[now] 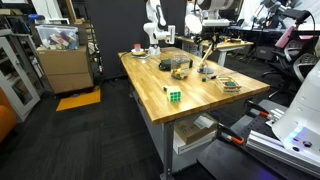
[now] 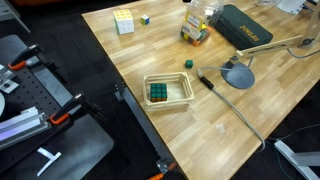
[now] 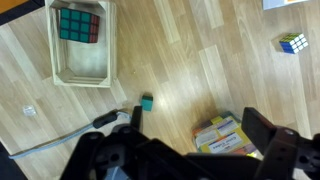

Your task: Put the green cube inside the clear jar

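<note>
Count: one green cube [image 3: 147, 103], one clear jar [image 3: 82, 45], three puzzle cubes. The green-faced puzzle cube [image 3: 78, 25] lies inside the wooden crate. The loose puzzle cubes sit near a bench corner.

The green cube rests on the bench [image 3: 200, 50], outside the jar and near it, away from every edge.

We see the hand [image 3: 195, 135] in the wrist view: fingers spread wide, gripping nothing.

Only an exterior view shows the dark green case [image 2: 244, 25]. Only an exterior view shows the room: dark carpet, orange mat [image 1: 78, 100], cardboard boxes [image 1: 65, 65].

The bench top is pale wood planks.
</note>
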You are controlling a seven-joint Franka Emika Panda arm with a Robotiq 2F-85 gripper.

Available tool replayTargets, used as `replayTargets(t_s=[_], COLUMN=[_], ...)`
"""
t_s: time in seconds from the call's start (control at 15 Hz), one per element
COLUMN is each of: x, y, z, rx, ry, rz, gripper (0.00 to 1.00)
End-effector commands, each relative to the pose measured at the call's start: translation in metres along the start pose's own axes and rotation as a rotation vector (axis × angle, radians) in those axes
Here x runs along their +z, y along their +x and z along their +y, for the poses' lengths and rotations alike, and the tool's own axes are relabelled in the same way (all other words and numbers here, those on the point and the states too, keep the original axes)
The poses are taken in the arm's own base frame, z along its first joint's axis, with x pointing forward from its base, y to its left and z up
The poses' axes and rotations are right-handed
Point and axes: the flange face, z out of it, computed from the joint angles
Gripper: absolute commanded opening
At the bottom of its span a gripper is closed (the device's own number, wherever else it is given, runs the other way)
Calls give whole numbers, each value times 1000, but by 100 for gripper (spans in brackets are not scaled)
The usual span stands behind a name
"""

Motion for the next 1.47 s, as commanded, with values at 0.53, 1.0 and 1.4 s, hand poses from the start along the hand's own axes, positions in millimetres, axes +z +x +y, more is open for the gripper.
replayTargets(t_s=[0.53,1.0,1.4], x=[2,59,87], y=[5,48,64], z=[3,36,42], rx=[14,139,179], ry=[6,43,38], rz=[-5,-79,-87], gripper=[100,100,100])
